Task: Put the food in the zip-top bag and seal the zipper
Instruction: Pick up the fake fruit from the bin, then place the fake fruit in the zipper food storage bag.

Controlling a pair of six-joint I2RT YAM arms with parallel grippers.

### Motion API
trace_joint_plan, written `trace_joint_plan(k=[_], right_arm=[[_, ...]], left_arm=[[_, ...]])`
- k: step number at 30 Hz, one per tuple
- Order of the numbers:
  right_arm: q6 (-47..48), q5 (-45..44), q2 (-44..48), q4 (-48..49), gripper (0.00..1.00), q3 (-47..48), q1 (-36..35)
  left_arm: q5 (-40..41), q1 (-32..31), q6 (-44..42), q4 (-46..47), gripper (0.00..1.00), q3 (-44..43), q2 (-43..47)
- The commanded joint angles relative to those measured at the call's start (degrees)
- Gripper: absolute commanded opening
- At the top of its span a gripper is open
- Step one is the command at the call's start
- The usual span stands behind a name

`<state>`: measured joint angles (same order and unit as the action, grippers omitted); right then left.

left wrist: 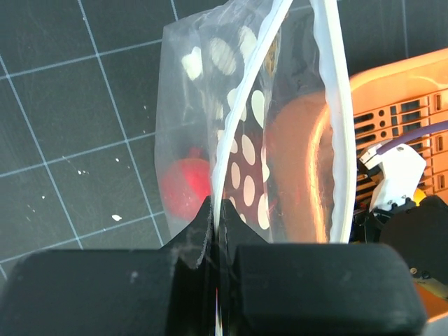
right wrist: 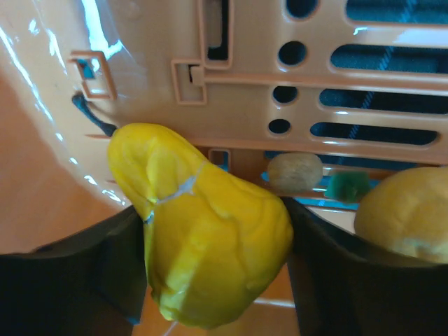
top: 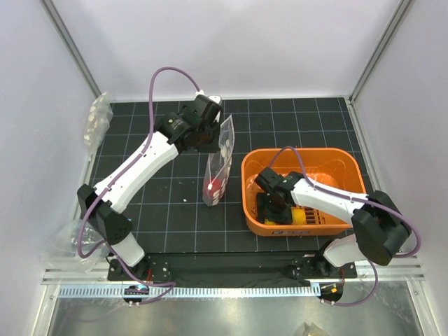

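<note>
1. The table (top: 168, 210) is black with a thin white grid on it. The white walls (top: 210, 49) stand on its left, far and right sides.
2. A yellow fruit (right wrist: 210, 231) sits between the two fingers of my right gripper (right wrist: 213, 255). The fingers are closing on its two sides.
3. That fruit is low down inside the orange basket (top: 336, 157), in the near left part. A second yellow fruit (right wrist: 402, 210) lies just beside it, and nothing holds it.
4. The zip-top bag (top: 218, 164) is just left of the basket. Its long way runs from near to far, and its far end is lifted up.
5. A red fruit (left wrist: 185, 187) is already in the bag, down at the near end.
6. The zipper (left wrist: 245, 105) runs from the lifted far end down to the near end. Its two white strips are apart, so I think the mouth is open.
7. My left gripper (left wrist: 217, 241) is pinched shut on the bag's edge at the far end and holds it up.
8. So the mouth is left of my right gripper, farther away and higher. I think my right arm must lift the fruit over the basket wall. Then it goes left and far, and drops the fruit in from above.
</note>
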<state>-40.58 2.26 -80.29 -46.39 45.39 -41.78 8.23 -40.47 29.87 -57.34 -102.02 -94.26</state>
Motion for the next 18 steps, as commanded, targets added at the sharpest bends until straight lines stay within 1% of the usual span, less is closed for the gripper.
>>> trace_joint_plan(k=[1, 3, 4, 6, 7, 10, 15, 18], right_arm=[[-0.2, -5.7, -3.6, 5.9, 0.61, 2.7, -0.2], [0.6, -8.9, -1.9, 4.9, 0.5, 5.5, -0.2], [1.1, -11.6, -1.3, 3.7, 0.47, 8.7, 0.0], [2.1, -13.0, -0.7, 2.3, 0.4, 12.0, 0.7], [2.3, -14.0, -0.3, 0.8, 0.4, 14.8, 1.1], [3.8, -16.0, 0.0, -0.8, 0.38, 18.7, 3.5], [5.3, -14.4, 0.3, -1.2, 0.35, 20.9, 7.9], [5.9, -13.5, 0.6, -1.5, 0.35, 22.2, 8.9]], left_arm=[[1.3, 0.4, -2.4, 0.4, 0.0, -3.7, -1.9], [1.4, 0.5, -2.5, 0.0, 0.0, -4.3, -2.2], [1.4, 0.5, -2.6, 0.0, 0.0, -4.2, -2.0], [1.4, 0.6, -2.7, 0.3, 0.0, -4.0, -1.8], [1.4, 0.6, -2.8, 0.4, 0.0, -3.9, -1.7], [1.3, 0.7, -3.6, 0.2, 0.0, -4.1, -1.9], [0.9, 1.0, -3.9, 0.7, 0.0, -4.0, -2.2], [0.5, 1.0, -3.8, 0.8, 0.0, -4.0, -2.2]])
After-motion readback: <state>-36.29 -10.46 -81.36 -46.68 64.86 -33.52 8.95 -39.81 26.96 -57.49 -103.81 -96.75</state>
